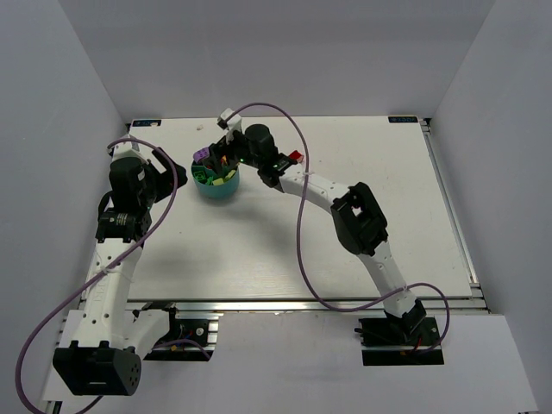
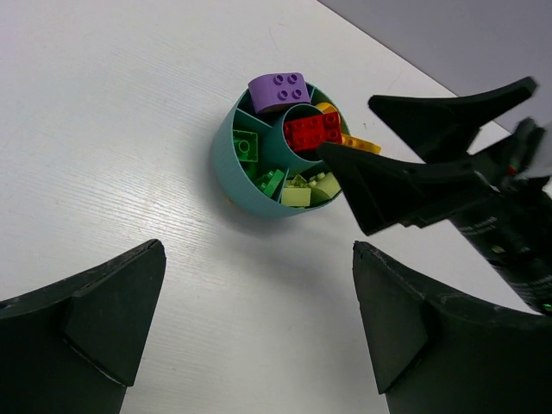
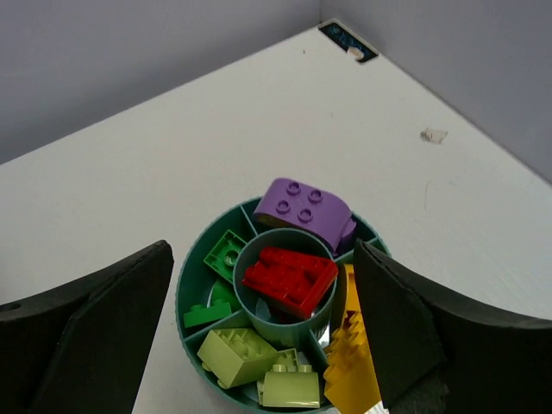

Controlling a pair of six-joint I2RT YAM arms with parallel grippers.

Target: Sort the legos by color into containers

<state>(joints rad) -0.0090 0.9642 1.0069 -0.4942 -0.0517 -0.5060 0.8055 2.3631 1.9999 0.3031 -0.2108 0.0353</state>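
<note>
**Site type:** robotics laboratory test cell.

**Evidence:**
- White tabletop (image 1: pixel 259 259) boxed in by plain grey panels (image 1: pixel 285 52) at left, back and right.
- Aluminium profile rail (image 1: pixel 285 304) along the tabletop's lower edge in the frame.
- Two white-and-black robot arms, left arm (image 1: pixel 116 259) and right arm (image 1: pixel 379 267), bolted at that edge.
- Purple cables (image 1: pixel 299 241) looping loose over the surface.
- Printed label (image 1: pixel 403 120) at the upper-right corner.
- Toy bricks (image 3: pixel 289 278) in a divided teal cup (image 1: pixel 216 193), upper centre.

I see the round teal cup (image 2: pixel 250 197) standing upright. A red brick (image 3: pixel 289 278) lies tilted in its central tube. Around it, a purple brick (image 3: pixel 306 211) pokes above the rim of one compartment, and the other compartments hold dark green bricks (image 3: pixel 226 254), pale green bricks (image 3: pixel 250 358) and yellow bricks (image 3: pixel 349 366).
</note>
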